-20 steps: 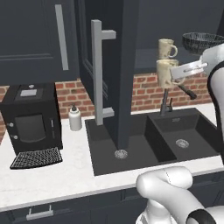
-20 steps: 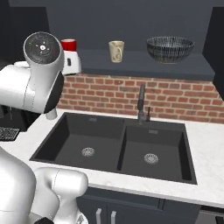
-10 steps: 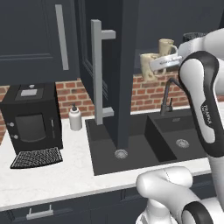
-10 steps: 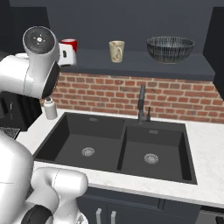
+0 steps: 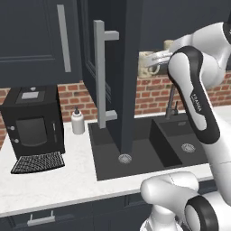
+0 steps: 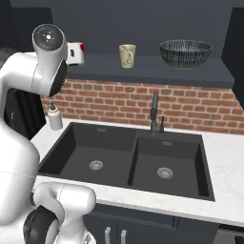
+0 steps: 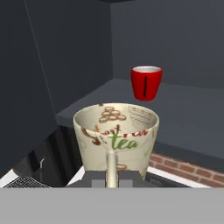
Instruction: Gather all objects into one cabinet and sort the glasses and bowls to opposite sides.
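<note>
My gripper (image 7: 111, 177) is shut on the handle of the beige mug (image 7: 116, 138), which is printed with "tea" and stays upright. The mug hangs just before the left end of the cabinet shelf (image 7: 183, 118), short of the small red cup (image 7: 146, 82) standing on it. In the left base view the mug (image 5: 145, 67) shows past the open cabinet door (image 5: 124, 76), with the gripper (image 5: 154, 62) at its right. In the right base view a pale tumbler (image 6: 127, 55) stands mid-shelf and the dark patterned bowl (image 6: 186, 53) at the right; the arm hides most of the red cup (image 6: 81, 46).
The open door's long grey bar handle (image 5: 101, 76) juts out over the double sink (image 6: 128, 159). A faucet (image 6: 155, 112) rises behind the sink. A black coffee machine (image 5: 32, 122) and a white soap bottle (image 5: 78, 122) stand on the left counter.
The arm has shifted a little with the mug, staying at the shelf's left end near the red cup. Tumbler and bowl have not moved.
</note>
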